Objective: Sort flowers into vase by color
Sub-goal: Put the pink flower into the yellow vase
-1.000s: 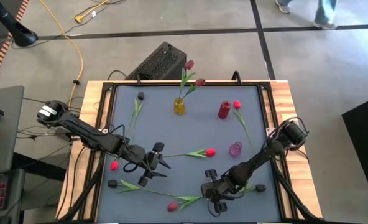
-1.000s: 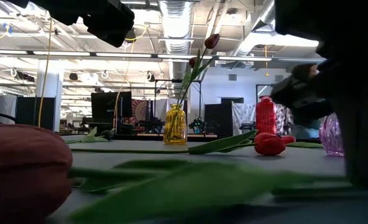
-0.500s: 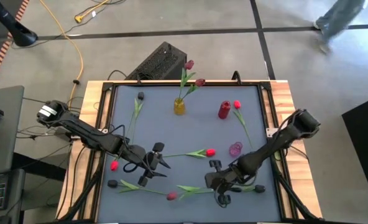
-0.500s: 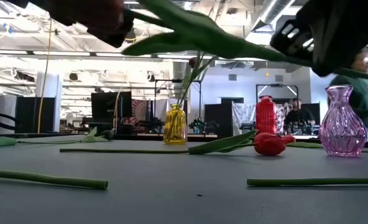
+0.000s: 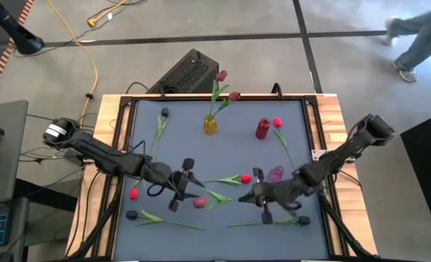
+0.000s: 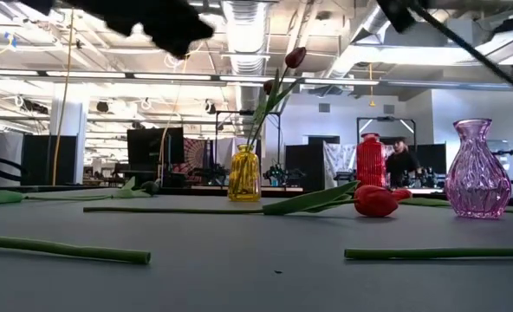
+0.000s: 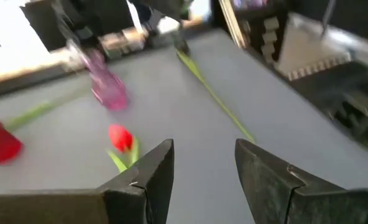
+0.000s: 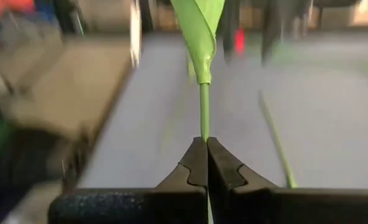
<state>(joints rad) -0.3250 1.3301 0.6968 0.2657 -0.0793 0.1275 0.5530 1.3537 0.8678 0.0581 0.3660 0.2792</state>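
Your right gripper (image 5: pixel 256 195) sits low-centre of the high view w/ jaws pinched fully together on the thin green stem of a maroon-pink tulip (image 5: pixel 199 201); the right wrist view shows the stem (image 8: pixel 203 106) clamped between the fingertips, leaf hanging ahead. That flower looks lifted off the mat, head pointing toward the left gripper (image 5: pixel 184 186), which hovers just left of centre, fingers (image 7: pixel 148 177) parted and holding nothing. Going by colour, I'd guess it belongs w/ the two maroon tulips in the yellow vase (image 5: pixel 210 124), upper centre of the high view. To do this well: carry it high enough that the head & leaf clear the red tulip (image 5: pixel 244 177) lying mid-table just above your grip, and keep off the pink vase (image 5: pixel 275 175) right beside the arm. The grip's about mid-stem, so the head will droop; swing slow, tip the stem upright, and feed the cut end in w/o knocking the flowers already there. Alt: hand over to the left gripper for a better reach. The red vase (image 5: pixel 262 129) at upper right is for reds, prob. More stems lie at lower left & lower right of the mat.
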